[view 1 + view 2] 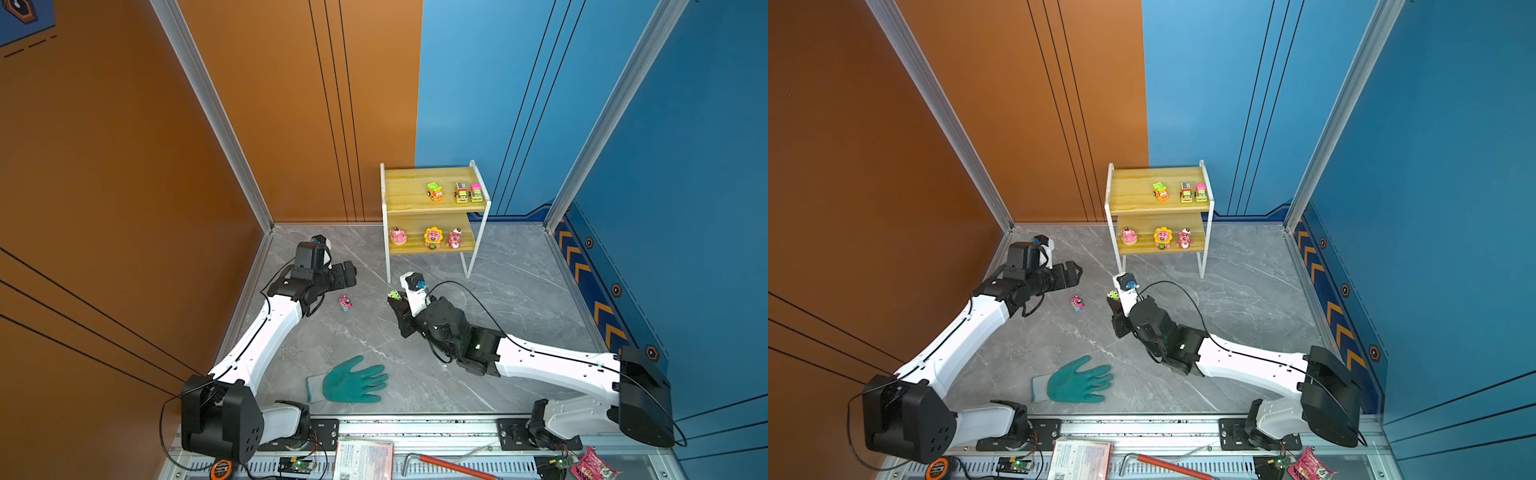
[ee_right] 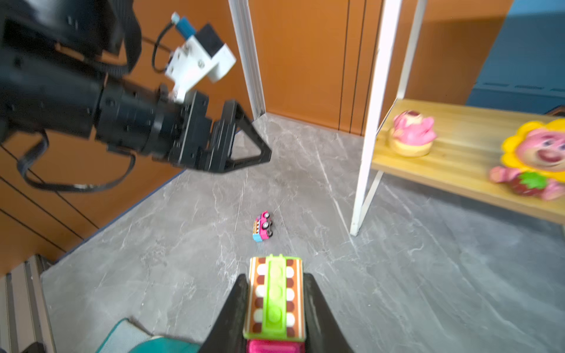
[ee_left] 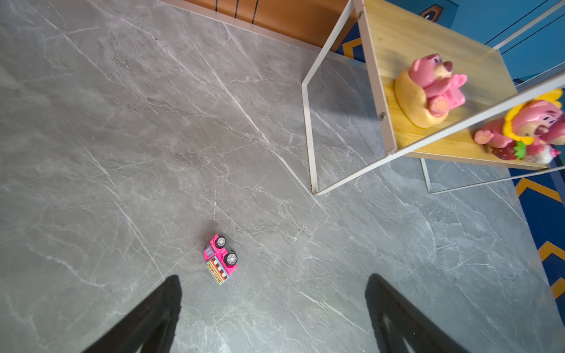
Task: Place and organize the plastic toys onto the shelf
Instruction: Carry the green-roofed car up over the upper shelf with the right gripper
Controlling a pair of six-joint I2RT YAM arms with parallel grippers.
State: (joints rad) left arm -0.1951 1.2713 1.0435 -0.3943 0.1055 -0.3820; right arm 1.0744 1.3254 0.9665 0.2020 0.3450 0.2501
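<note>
- Currently, the right gripper is clenched on the green-roofed car. One finger presses each side of the car, and its roof faces the wrist camera.
- In both top views, the right gripper sits on the near side of the shelf, close to the shelf's near left leg. The green-roofed car shows at the gripper's tip.
- The left gripper is released. Its fingers stand wide apart with nothing between them.
- The left gripper hangs over the left part of the table and touches no toy.
- The pink car lies on its side on the table, wheels showing. It is between the two grippers, left of the shelf, and nothing touches it.
- Top board of the shelf: three cars stand toward the right end.
  - The green-and-orange car stands alone and is slightly turned.
  - The yellow car and the pink-topped car stand just beside each other at the right end.
- Lower board of the shelf: three pink bears stand in a row along the near edge.
  - The left bear sits in a pale yellow base.
  - The sunflower bear is in the middle.
  - The right bear is just beside the sunflower bear.
- The teal glove lies flat on the near part of the table, fingers pointing right, well apart from all toys.
</note>
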